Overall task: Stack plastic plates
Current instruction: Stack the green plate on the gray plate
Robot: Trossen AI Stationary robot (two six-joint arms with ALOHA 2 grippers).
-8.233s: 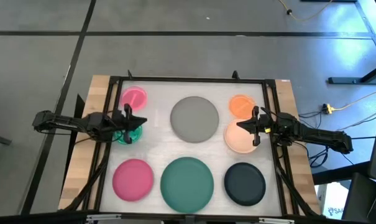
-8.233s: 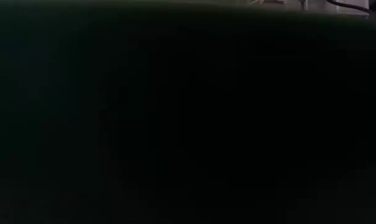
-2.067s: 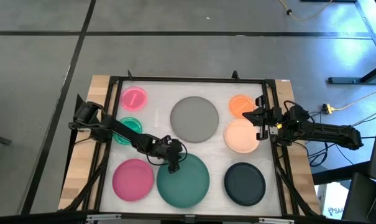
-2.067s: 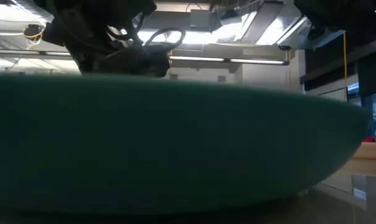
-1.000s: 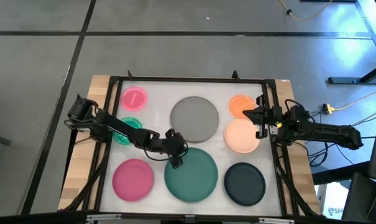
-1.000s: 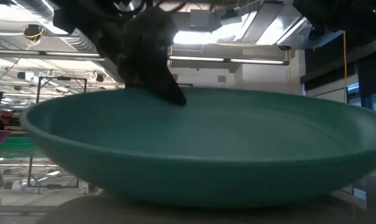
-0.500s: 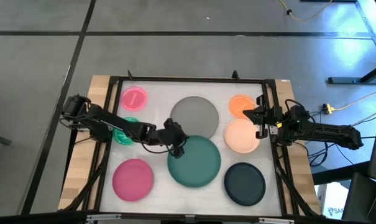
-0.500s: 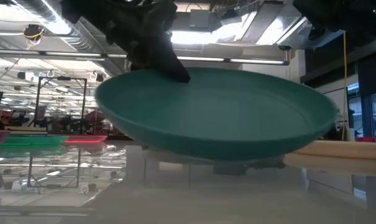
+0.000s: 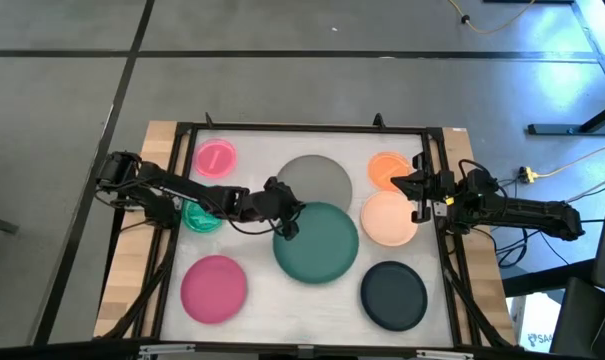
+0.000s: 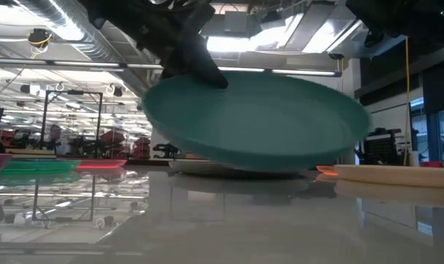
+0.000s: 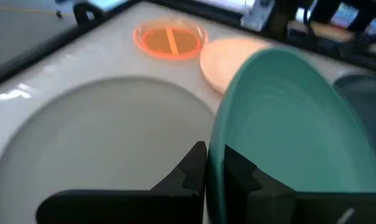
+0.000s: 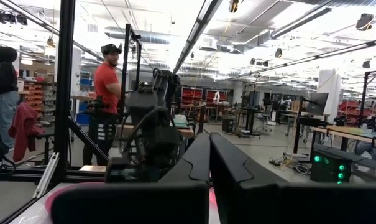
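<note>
My left gripper [image 9: 287, 222] is shut on the dark teal plate [image 9: 319, 243], which hangs over the near edge of the grey plate [image 9: 312, 178] at the table's middle. The teal plate also shows in the low view [image 10: 258, 125]. My right gripper [image 9: 407, 195] is shut and empty, between the orange plate [image 9: 386, 170] and the peach plate [image 9: 388, 220]. The small pink plate [image 9: 215, 157], the green plate [image 9: 200, 216], the magenta plate [image 9: 214, 288] and the black plate [image 9: 393, 295] lie flat on the table. My left gripper pinches the teal plate's rim [image 11: 214, 163] on the plate's left side, one finger [image 11: 191, 171] under the plate and one [image 11: 240, 177] on its inner face. The fingers come from the table's left, slanting down. The plate is lifted clear of the table and tilted a little, its right side lower [image 10: 354, 128].
A black frame [image 9: 302, 128] runs around the white table top. Bare table shows near the front edge between the magenta and black plates [image 9: 302, 310]. A person stands in the room beyond the table in the right wrist view [image 12: 107, 99].
My left gripper has gone down and to the right, now shut on the teal plate. The plate has left its place near the front edge, is lifted clear and now overlaps the grey plate's near edge.
</note>
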